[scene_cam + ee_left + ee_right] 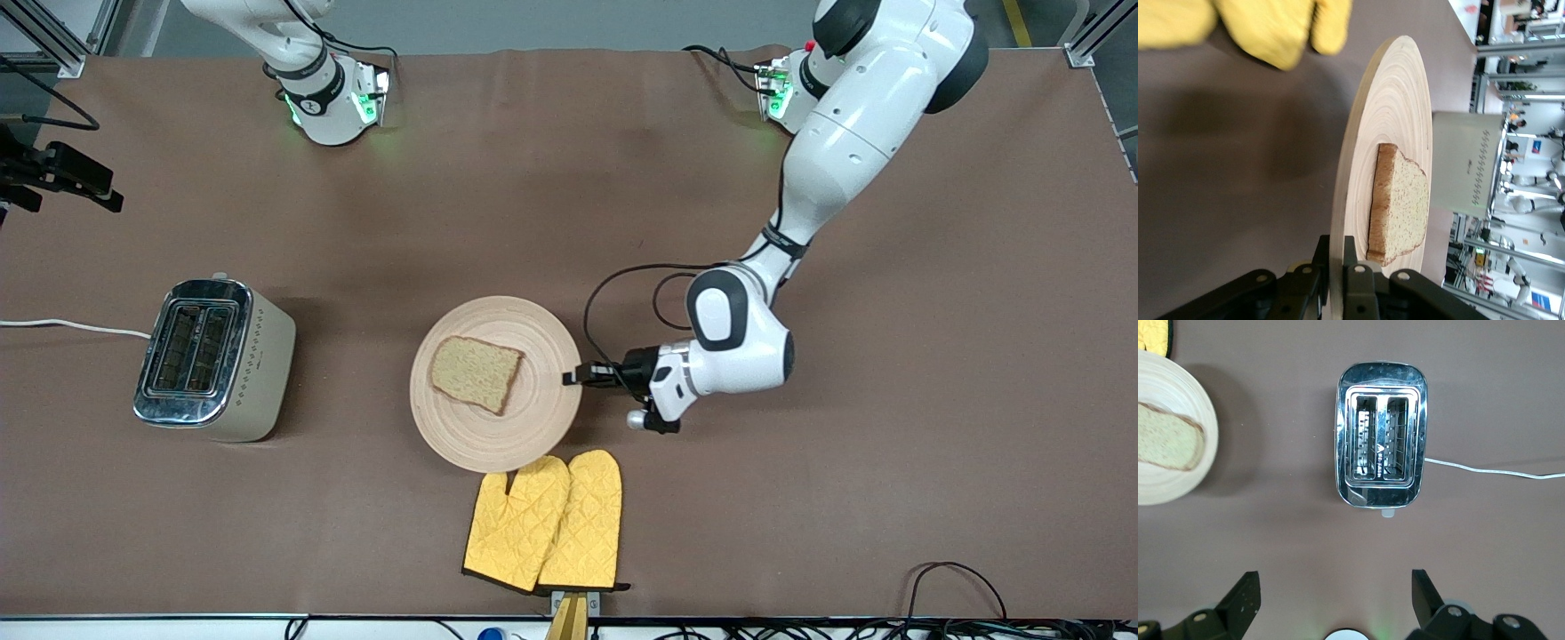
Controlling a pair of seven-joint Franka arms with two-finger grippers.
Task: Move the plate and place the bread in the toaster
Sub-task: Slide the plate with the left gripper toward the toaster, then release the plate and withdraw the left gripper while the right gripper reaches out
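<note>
Left hand (572, 377) clamped on the plate (462, 436) rim at 3 o'clock, fingers (1355, 280) pinching the edge. Bread (476, 372) lies flat on the plate, a bit toward 10 o'clock of its center. Toaster (213, 358) stands on the desk (889, 498) toward the right arm's end, slots empty, white cord (71, 326) trailing off at 9 o'clock. Right hand (1335, 600) hangs wide open above the toaster, holding nothing. Yellow oven mitts (547, 523) just beside the plate at 6 o'clock, nearer the front camera.
</note>
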